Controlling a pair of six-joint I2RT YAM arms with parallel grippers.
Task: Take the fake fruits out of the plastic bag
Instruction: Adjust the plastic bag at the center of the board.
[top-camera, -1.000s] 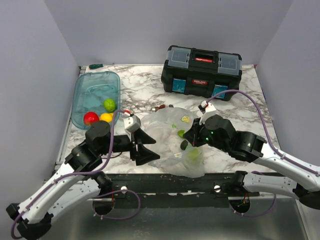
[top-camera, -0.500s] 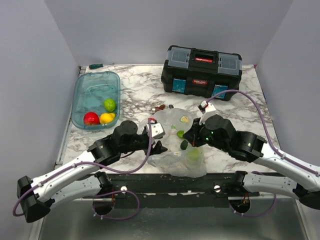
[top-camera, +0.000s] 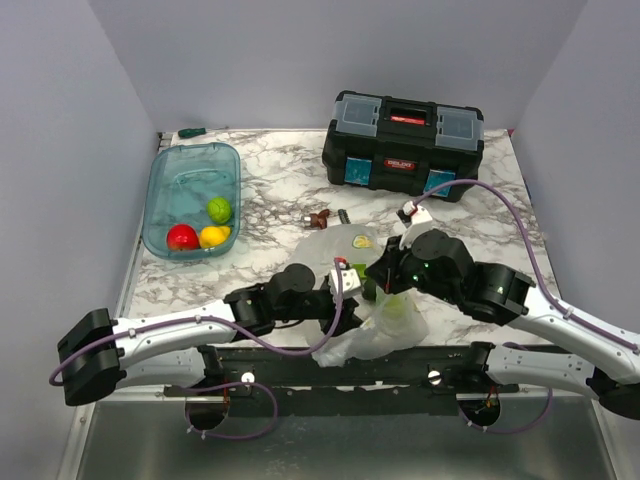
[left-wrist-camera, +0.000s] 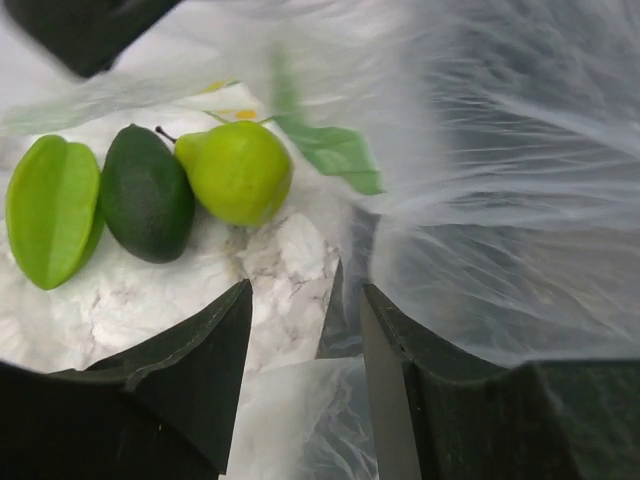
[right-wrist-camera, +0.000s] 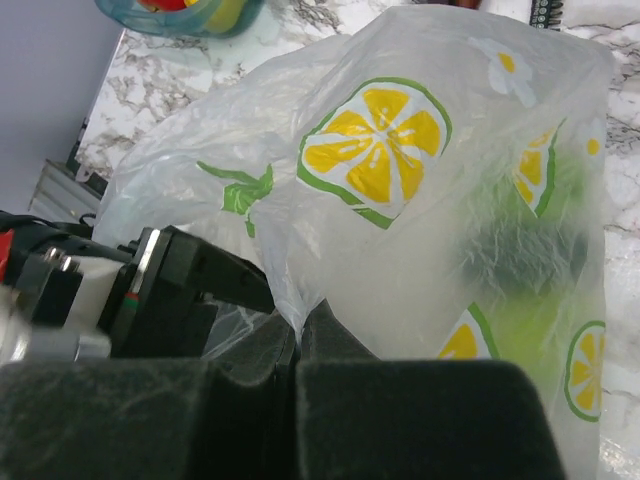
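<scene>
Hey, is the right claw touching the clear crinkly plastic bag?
Touching. The right wrist view shows the right claw shut on a fold of the clear crinkly plastic bag.

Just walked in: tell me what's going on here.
The right end effector pinches the clear thin plastic bag printed with lemon slices. The left end effector is at its mouth, jaws apart, facing a lime-green plastic pear, a dark green oval fruit and a lime-green ridged fruit. Three fruits lie in the translucent teal tub.
</scene>
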